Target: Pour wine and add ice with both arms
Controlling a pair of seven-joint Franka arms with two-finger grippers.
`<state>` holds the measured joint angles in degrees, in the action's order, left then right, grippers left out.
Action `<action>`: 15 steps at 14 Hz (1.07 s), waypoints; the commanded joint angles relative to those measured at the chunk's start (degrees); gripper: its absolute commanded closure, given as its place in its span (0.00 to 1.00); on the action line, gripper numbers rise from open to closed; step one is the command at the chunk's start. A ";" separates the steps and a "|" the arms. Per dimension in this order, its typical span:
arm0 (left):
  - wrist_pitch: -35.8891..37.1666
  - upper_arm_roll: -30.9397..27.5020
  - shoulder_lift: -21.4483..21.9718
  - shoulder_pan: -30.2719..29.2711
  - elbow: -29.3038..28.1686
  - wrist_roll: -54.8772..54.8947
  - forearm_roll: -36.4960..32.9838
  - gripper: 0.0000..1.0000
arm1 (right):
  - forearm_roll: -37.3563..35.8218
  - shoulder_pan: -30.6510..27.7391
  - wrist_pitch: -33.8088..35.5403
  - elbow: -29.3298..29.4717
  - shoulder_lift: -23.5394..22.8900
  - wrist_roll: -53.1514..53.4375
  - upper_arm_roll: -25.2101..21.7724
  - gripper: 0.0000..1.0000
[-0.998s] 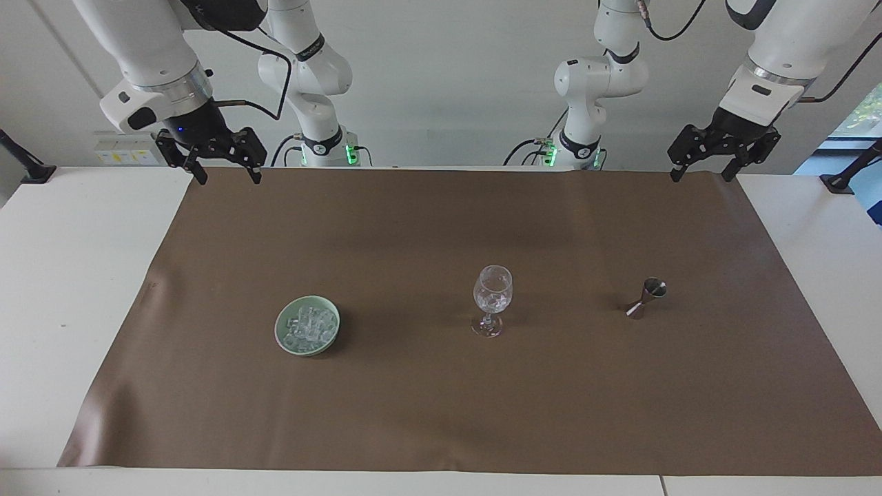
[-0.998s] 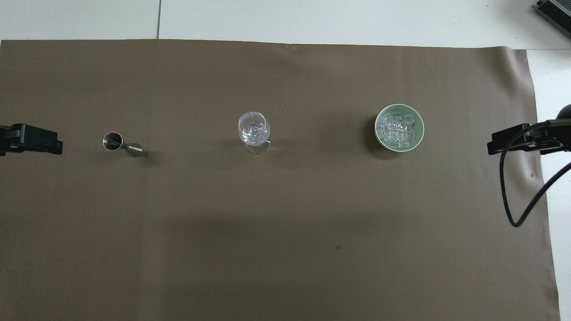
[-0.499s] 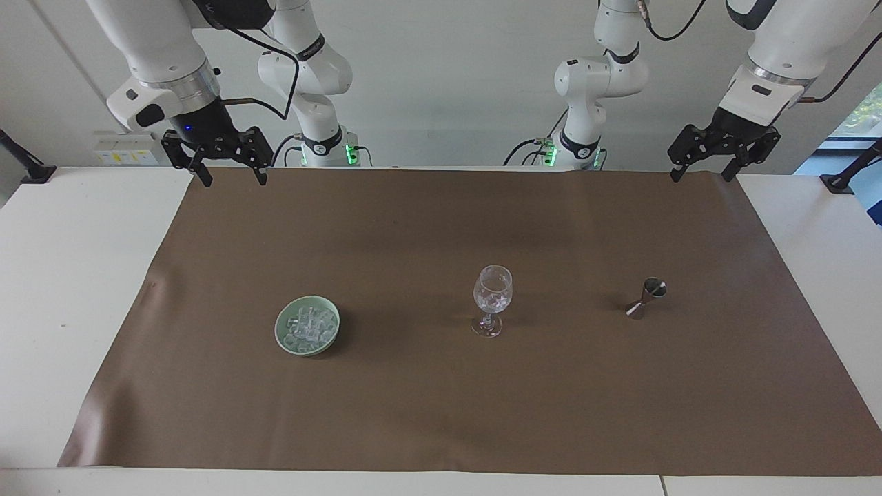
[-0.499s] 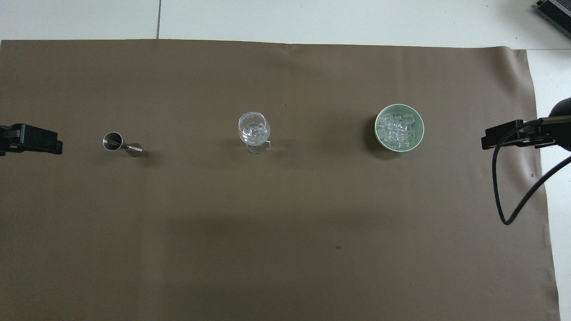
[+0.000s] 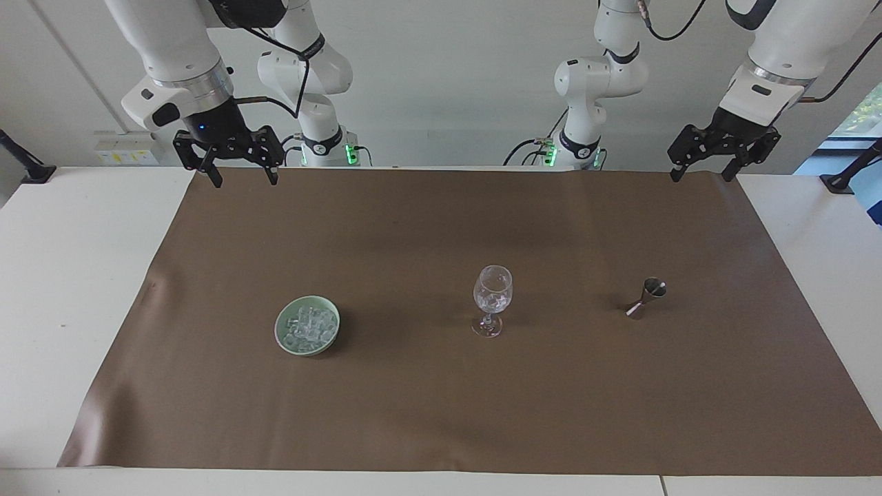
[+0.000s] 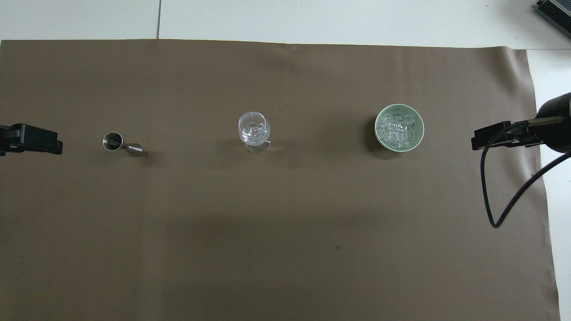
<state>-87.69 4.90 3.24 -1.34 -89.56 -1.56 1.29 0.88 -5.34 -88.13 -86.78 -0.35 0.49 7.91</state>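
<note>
Facing view: the right gripper (image 5: 244, 176), fingers apart and empty, has moved toward the pale green bowl (image 5: 331, 337) holding the clear ice cubes (image 5: 307, 326), probably starting the ice step. The left gripper (image 5: 704, 171) waits, also apart, over the brown mat (image 5: 441, 399) edge.

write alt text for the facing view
A wine glass stands mid-cloth between a green bowl of ice and a metal jigger. The right gripper and left gripper hang open over the brown cloth's robot-side edge.
</note>
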 commanded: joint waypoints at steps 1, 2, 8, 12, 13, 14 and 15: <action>0.68 0.46 0.89 -0.86 -0.61 0.15 0.55 0.00 | -0.09 1.64 -0.11 -1.11 1.14 -0.58 -2.37 0.00; 0.68 0.46 0.89 -0.86 -0.61 0.15 0.55 0.00 | -0.09 2.35 -0.11 -1.20 1.14 -0.58 -3.33 0.00; 0.68 0.46 0.89 -0.86 -0.61 0.15 0.55 0.00 | 0.09 2.44 0.51 -1.03 1.23 -0.58 -3.78 0.00; 0.68 0.46 0.89 -0.86 -0.61 0.15 0.55 0.00 | 0.17 2.44 0.60 -1.03 1.23 -0.41 -4.83 0.00; 0.68 0.46 0.89 -0.86 -0.61 0.15 0.55 0.00 | 0.17 2.53 0.51 -1.03 1.23 -0.41 -5.36 0.00; 0.68 0.46 0.89 -0.86 -0.61 0.15 0.55 0.00 | 0.17 2.62 0.51 -1.03 1.23 -0.41 -5.36 0.00; 0.68 0.46 0.89 -0.86 -0.61 0.15 0.55 0.00 | 0.17 2.62 0.51 -1.03 1.23 -0.41 -5.36 0.00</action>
<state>-87.69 4.90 3.24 -1.34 -89.56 -1.56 1.30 0.88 -3.26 -87.88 -86.80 -0.31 0.48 3.16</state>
